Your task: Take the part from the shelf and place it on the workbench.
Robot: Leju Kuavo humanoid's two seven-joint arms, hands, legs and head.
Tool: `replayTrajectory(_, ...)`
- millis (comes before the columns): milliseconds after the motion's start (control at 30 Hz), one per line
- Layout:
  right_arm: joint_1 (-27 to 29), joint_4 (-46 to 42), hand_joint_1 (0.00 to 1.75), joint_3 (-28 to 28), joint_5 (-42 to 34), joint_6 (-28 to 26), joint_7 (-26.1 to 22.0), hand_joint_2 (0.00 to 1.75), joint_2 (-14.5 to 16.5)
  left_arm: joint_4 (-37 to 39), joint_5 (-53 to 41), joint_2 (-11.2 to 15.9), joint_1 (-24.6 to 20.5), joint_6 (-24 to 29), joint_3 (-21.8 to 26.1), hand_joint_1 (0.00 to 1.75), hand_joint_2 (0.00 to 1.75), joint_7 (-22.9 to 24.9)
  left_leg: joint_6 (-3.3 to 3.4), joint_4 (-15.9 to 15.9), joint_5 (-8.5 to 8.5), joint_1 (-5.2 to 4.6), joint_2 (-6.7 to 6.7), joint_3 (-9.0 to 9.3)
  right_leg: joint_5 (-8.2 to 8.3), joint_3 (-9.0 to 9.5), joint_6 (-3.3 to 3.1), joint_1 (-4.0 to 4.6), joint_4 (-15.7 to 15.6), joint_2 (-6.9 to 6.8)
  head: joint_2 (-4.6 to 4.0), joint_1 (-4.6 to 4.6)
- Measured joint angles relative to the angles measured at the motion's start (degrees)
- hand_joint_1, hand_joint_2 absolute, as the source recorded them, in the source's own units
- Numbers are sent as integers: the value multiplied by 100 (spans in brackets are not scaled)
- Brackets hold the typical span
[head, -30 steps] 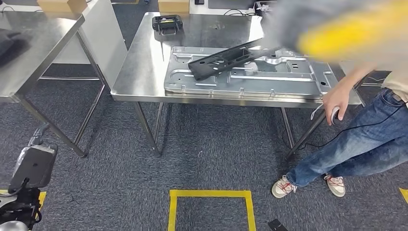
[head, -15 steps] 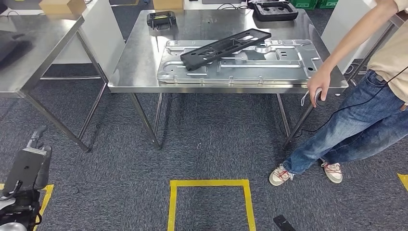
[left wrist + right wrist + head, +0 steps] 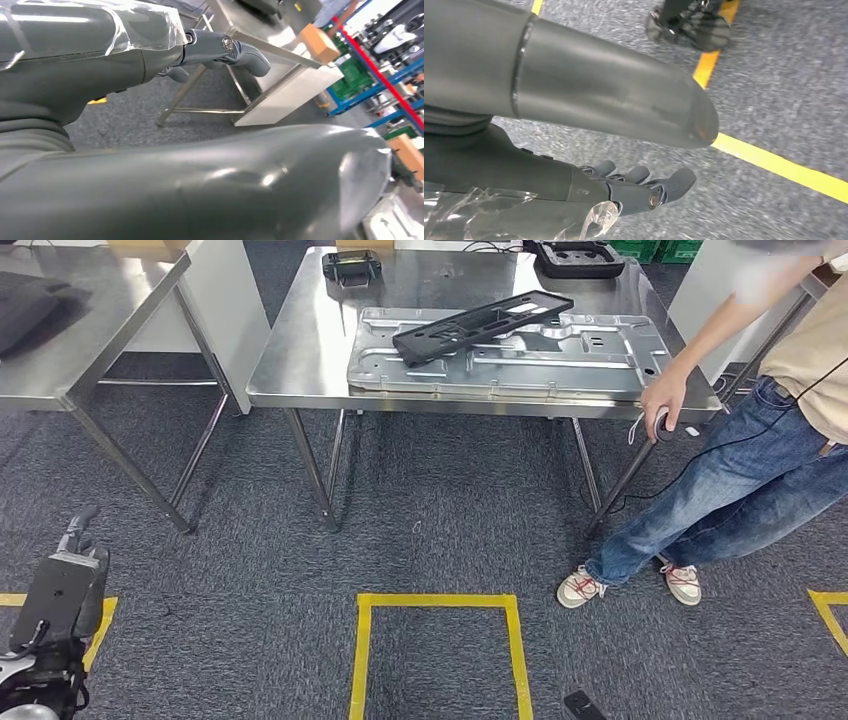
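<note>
We see the black part (image 3: 483,326) lying at a slant on the grey metal panel (image 3: 510,360), which rests flat on the steel surface (image 3: 300,350) ahead. Neither hand touches the part. Our left hand (image 3: 150,150) hangs low beside the body, well apart from the surface; its fingers (image 3: 235,50) stretch out straight over the carpet with nothing in them, released. Our right hand (image 3: 574,145) hangs over the grey carpet (image 3: 774,100) near a yellow tape line (image 3: 774,162); its fingers (image 3: 644,187) are extended and apart, grasping nothing.

A person (image 3: 760,440) in jeans stands at the right end of the surface, one hand (image 3: 662,398) at its front corner, holding a small device with a cable. A small black tray (image 3: 350,265) sits at the far side of the surface, another black tray (image 3: 580,257) at its far right corner. A second steel table (image 3: 90,330) stands to the left. A yellow tape square (image 3: 440,600) marks the floor in front of us.
</note>
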Motion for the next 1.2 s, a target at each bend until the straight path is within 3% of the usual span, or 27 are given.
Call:
replayTrajectory(33, 6, 0, 0, -2, 5, 0, 7, 0, 1, 25, -2, -11, 6, 3, 0, 0, 0, -3, -8, 9, 49, 0, -2, -70, 103, 109, -1, -1, -39, 0, 0, -1)
replayTrajectory(100, 8, -1, 0, -13, 14, 0, 19, 0, -1, 75, -16, -35, 8, 7, 0, 0, 0, -8, -41, 48, 130, 3, -6, -198, 409, 656, -20, -5, -759, 3, 0, -1)
replayTrajectory(167, 4, -1, 0, -33, 22, 1, 23, 0, -2, 129, -53, -58, 3, 18, -2, 0, 0, -22, -97, 95, 194, -9, -2, -287, 485, 1224, -61, 10, -1634, 22, 0, -1)
replayTrajectory(200, 3, -1, 0, -41, 29, 3, 27, 0, 1, 159, -73, -71, -4, 25, -5, 0, 0, -35, -131, 111, 226, -15, 4, -313, 454, 1359, -84, 22, -1871, 34, 0, -2)
replayTrajectory(267, 9, 0, 0, -49, 72, 6, 58, 0, 7, 222, -100, -98, -14, 35, -11, 0, 0, -61, -202, 112, 299, -20, 16, -342, 464, 1349, -155, 32, -1942, 43, 0, -4)
replayTrajectory(333, 11, 0, 0, -51, 129, 6, 102, 0, 18, 284, -107, -124, -23, 39, -14, 0, 0, -79, -265, 258, 153, -2, 12, -424, 549, 1273, -253, 18, -1943, 20, 0, -9)
replayTrajectory(367, 13, 0, 0, -52, 143, 5, 119, 0, 22, 315, -110, -133, -36, 39, -15, 0, 0, -83, -295, 498, -75, 8, 9, -518, 605, 1216, -301, 12, -1949, 5, 0, -13)
replayTrajectory(433, 14, 0, 0, -60, 146, 3, 130, 0, 25, 380, -118, -155, -75, 39, -21, 0, 0, -85, -345, 1301, -675, 27, 8, -774, 725, 1067, -355, 20, -1943, -16, 0, -19)
replayTrajectory(467, 17, 0, 0, -64, 145, 3, 134, 0, 26, 414, -125, -168, -93, 39, -26, 0, 0, -85, -361, 1705, -874, 31, 9, -868, 789, 980, -362, 28, -1939, -21, 0, -20)
replayTrajectory(500, 19, 0, 0, -68, 141, 4, 136, 0, 26, 441, -136, -183, -109, 38, -32, 0, 0, -84, -368, 1968, -938, 34, 9, -891, 853, 892, -365, 34, -1934, -22, 0, -21)
replayTrajectory(533, 21, 0, 0, -70, 137, 5, 138, 0, 27, 465, -154, -198, -125, 38, -39, 0, 0, -81, -365, 2034, -874, 35, 9, -820, 916, 804, -363, 41, -1928, -19, 0, -21)
replayTrajectory(567, 24, 0, 0, -73, 129, 7, 143, 0, 26, 483, -177, -213, -148, 37, -47, 0, 0, -76, -352, 1871, -719, 34, 9, -641, 978, 719, -355, 46, -1921, -15, 0, -21)
replayTrajectory(633, 30, 0, 0, -76, 105, 9, 151, 0, 25, 503, -228, -237, -216, 43, -60, 0, 0, -58, -300, 1028, -473, 21, 8, -12, 1095, 579, -323, 62, -1906, -4, 0, -21)
replayTrajectory(700, 50, 0, 0, -81, 81, 10, 155, 0, 17, 509, -272, -252, -276, 83, -68, 0, 0, -24, -232, 174, -490, -11, 7, 531, 1209, 498, -274, 78, -1899, 0, 0, -18)
replayTrajectory(733, 63, 0, 0, -85, 72, 11, 154, 0, 7, 509, -285, -258, -289, 115, -73, 0, 0, -11, -202, -29, -526, -34, 6, 640, 1264, 478, -243, 77, -1903, -2, 0, -16)
replayTrajectory(800, 105, 2, 0, -95, 68, 7, 154, 0, -28, 514, -287, -277, -286, 171, -87, 0, 0, -6, -136, -80, -463, -39, 14, 574, 1334, 443, -174, 63, -1905, 3, 0, -15)
replayTrajectory(833, 125, 3, 0, -101, 68, 4, 154, 0, -44, 517, -285, -284, -283, 190, -95, 0, 0, -9, -90, -78, -406, -30, 20, 515, 1241, 400, -142, 52, -1834, 9, 0, -15)
replayTrajectory(867, 147, 4, 0, -107, 70, 1, 155, 0, -55, 520, -283, -292, -280, 204, -100, 0, 0, -10, -47, -83, -337, -18, 27, 446, 1031, 325, -111, 45, -1649, 15, 0, -14)
replayTrajectory(967, 187, 4, 0, -122, 71, -2, 156, 0, -68, 532, -278, -317, -271, 236, -109, 0, 0, -14, 5, -75, -135, -18, 31, 207, 140, 5, -45, 27, -495, 20, 0, -7)
replayTrajectory(1000, 194, 4, 0, -124, 71, -2, 156, 0, -72, 538, -277, -325, -264, 241, -112, 0, 0, -15, 1, -64, -70, -20, 32, 124, 38, -39, -32, 25, -154, 20, 0, -4)
replayTrajectory(1033, 198, 4, 0, -125, 70, -1, 156, 0, -75, 545, -275, -333, -256, 245, -116, 0, 0, -16, -6, -46, -6, -20, 33, 36, 84, 2, -25, 23, 19, 20, 0, -3)
replayTrajectory(1067, 200, 4, 0, -126, 70, -1, 160, 0, -80, 552, -274, -341, -246, 252, -122, 0, 0, -17, -17, -19, 51, -18, 33, -53, 237, 146, -25, 20, -21, 19, 0, -3)
replayTrajectory(1133, 199, 4, 0, -130, 70, -2, 173, 0, -93, 561, -263, -353, -235, 272, -131, 0, 0, -22, -51, 53, 141, -18, 33, -213, 500, 742, -42, 11, -726, 24, 0, -3)
replayTrajectory(1200, 198, 4, 0, -138, 70, -14, 197, 0, -119, 564, -233, -357, -236, 314, -134, 0, 0, -60, -106, 123, 209, -33, 35, -314, 436, 1337, -90, 25, -1606, 39, 0, -3)
